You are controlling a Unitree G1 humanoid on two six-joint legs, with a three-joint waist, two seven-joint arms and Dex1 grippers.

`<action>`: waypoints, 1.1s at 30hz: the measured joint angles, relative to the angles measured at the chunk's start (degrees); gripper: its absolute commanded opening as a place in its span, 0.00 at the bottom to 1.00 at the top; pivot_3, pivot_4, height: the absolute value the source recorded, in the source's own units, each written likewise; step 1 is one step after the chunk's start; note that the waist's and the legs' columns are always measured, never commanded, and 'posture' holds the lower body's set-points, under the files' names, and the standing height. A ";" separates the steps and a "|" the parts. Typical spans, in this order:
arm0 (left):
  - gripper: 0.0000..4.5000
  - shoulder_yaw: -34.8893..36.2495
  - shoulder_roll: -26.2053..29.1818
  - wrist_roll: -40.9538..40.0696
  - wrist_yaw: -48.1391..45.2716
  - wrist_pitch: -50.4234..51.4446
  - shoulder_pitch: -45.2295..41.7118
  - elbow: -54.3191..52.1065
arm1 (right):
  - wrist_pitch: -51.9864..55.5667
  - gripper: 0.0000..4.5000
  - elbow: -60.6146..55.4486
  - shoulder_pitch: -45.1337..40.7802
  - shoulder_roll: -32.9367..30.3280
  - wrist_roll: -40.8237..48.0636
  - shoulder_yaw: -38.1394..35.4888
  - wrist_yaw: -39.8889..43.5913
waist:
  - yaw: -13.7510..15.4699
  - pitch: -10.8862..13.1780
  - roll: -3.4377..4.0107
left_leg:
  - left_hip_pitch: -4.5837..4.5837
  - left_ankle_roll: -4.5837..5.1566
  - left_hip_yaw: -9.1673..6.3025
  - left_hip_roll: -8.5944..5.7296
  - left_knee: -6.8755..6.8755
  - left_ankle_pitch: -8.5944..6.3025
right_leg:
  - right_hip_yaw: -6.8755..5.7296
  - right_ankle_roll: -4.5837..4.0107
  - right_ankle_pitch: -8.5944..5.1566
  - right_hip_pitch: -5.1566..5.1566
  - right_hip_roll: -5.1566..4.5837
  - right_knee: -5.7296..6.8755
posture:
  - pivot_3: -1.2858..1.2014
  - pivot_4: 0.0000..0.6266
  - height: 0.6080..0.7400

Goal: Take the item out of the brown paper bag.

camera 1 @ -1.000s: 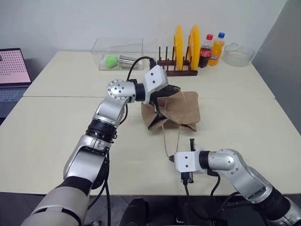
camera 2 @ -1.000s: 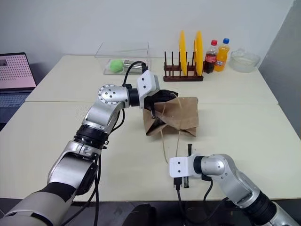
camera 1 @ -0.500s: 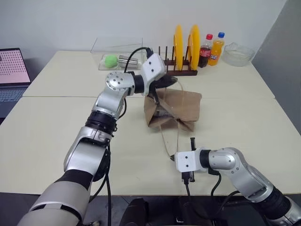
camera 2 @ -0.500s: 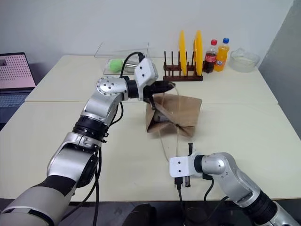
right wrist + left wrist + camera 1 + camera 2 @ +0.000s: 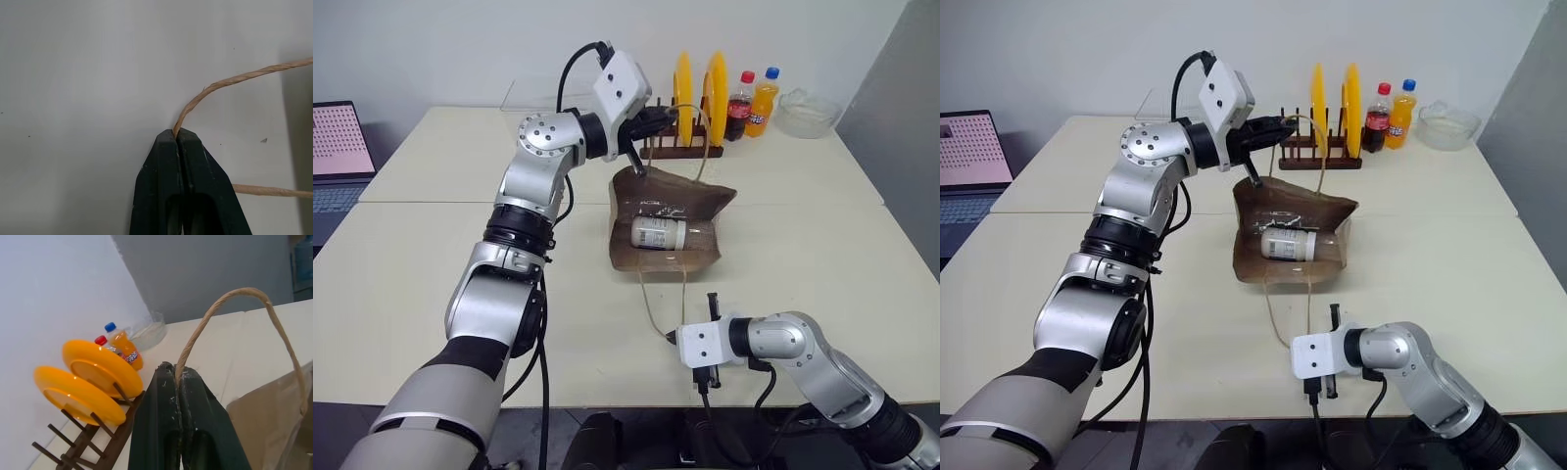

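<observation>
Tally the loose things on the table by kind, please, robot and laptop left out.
Brown paper bags: 1, creased kraft bag
Bottles: 3, whitish labelled bottle, red-capped cola bottle, orange soda bottle
Yellow plates: 2
Dark wooden racks: 1
Clear glass bowls: 1
Clear plastic trays: 1
Green balls: 1
Steel cups: 1
Total: 11

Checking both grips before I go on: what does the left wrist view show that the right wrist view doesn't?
Left wrist view: the left end effector shut on a handle above the bag, with yellow plates in a rack and two bottles behind. Right wrist view: the right end effector shut on the other handle over bare table. Both: shut black fingers pinching a tan cord.
</observation>
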 measured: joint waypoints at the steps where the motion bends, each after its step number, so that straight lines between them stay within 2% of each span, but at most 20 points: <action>1: 0.00 0.01 0.16 -0.28 -0.95 0.03 0.52 -0.88 | 0.12 0.04 0.23 0.04 0.62 0.33 -0.41 -0.31 | -0.08 0.00 0.00 | 0.01 -0.02 0.00 0.01 0.00 0.01 | 0.01 0.00 0.00 0.00 0.00 0.01 | 0.52 0.24 1.00; 4: 0.00 0.00 0.44 -1.73 -4.13 0.43 2.58 -3.43 | 1.53 0.20 0.61 0.13 1.85 1.98 -1.96 -0.89 | -0.18 0.00 0.00 | -0.01 -0.17 0.05 0.01 0.00 0.10 | 0.06 -0.01 0.00 -0.07 0.00 0.11 | 0.52 0.24 1.00; 7: 0.00 0.03 1.36 -2.76 -6.62 1.48 4.42 -6.03 | 4.98 0.44 -0.97 0.78 1.50 5.23 -5.68 -0.35 | -0.13 0.00 0.00 | -0.03 -0.17 0.04 0.00 0.02 0.10 | 0.05 -0.01 0.00 -0.07 0.00 0.11 | 0.52 0.24 1.00; 11: 0.00 0.10 2.24 -4.40 -8.36 3.04 6.18 -9.22 | 13.72 0.44 -9.26 1.50 0.49 13.94 -11.90 2.54 | -0.07 0.00 0.00 | -0.04 -0.12 0.01 0.00 0.02 0.07 | 0.04 -0.01 0.01 -0.06 -0.01 0.11 | 0.52 0.24 1.00; 15: 0.00 0.12 2.58 -4.94 -8.98 4.26 7.00 -12.03 | 25.49 0.44 -16.12 1.08 -2.47 25.11 -21.31 5.24 | -0.01 0.00 0.00 | -0.04 0.05 -0.01 -0.01 0.06 -0.03 | 0.02 -0.01 0.01 -0.03 -0.03 0.11 | 0.52 0.24 1.00; 18: 0.00 0.28 2.57 -5.84 -9.29 5.15 7.73 -12.71 | 35.72 0.44 -19.13 -3.06 -0.26 36.70 -28.85 5.17 | -0.21 0.00 0.00 | -0.01 0.05 -0.02 0.02 0.05 -0.03 | 0.02 -0.01 0.01 -0.05 -0.01 0.15 | 0.52 0.24 1.00; 21: 0.00 0.80 2.47 -6.76 -9.34 6.16 7.77 -13.20 | 40.87 0.44 -19.00 -9.91 3.57 43.06 -32.19 1.63 | -0.28 0.00 0.00 | 0.01 0.06 -0.02 0.01 0.04 -0.03 | 0.03 -0.02 0.01 -0.06 -0.01 0.18 | 0.52 0.24 1.00; 24: 0.00 1.60 2.40 -7.76 -9.26 6.94 7.69 -13.82 | 40.24 0.44 -15.63 -15.35 4.26 42.27 -29.57 -3.02 | -0.21 0.00 0.00 | -0.01 0.06 -0.02 0.00 0.05 -0.03 | 0.02 -0.02 0.01 -0.06 -0.02 0.16 | 0.52 0.24 1.00; 26: 0.00 2.22 2.46 -8.23 -8.84 7.56 7.60 -13.82 | 37.56 0.44 -12.23 -17.69 4.45 38.79 -25.21 -6.19 | -0.22 0.00 0.00 | -0.04 0.07 -0.02 0.00 0.04 -0.03 | 0.02 -0.02 0.01 -0.07 -0.03 0.16 | 0.52 0.24 1.00; 29: 0.00 2.57 2.18 -8.60 -8.07 8.37 7.16 -13.79 | 30.93 0.58 -4.68 -22.34 5.28 29.96 -14.29 -10.60 | -0.33 0.00 0.00 | -0.07 0.06 0.01 0.00 0.03 -0.03 | 0.03 -0.03 0.01 -0.13 -0.02 0.17 | 0.52 0.24 1.00; 33: 0.00 3.12 2.29 -8.70 -7.83 8.76 6.88 -13.78 | 24.57 0.89 3.83 -24.85 7.19 21.36 -4.00 -13.60 | -0.40 0.00 0.00 | -0.10 0.05 0.05 0.00 0.02 -0.02 | 0.06 -0.29 0.17 -0.17 -0.03 0.18 | 0.52 0.24 1.00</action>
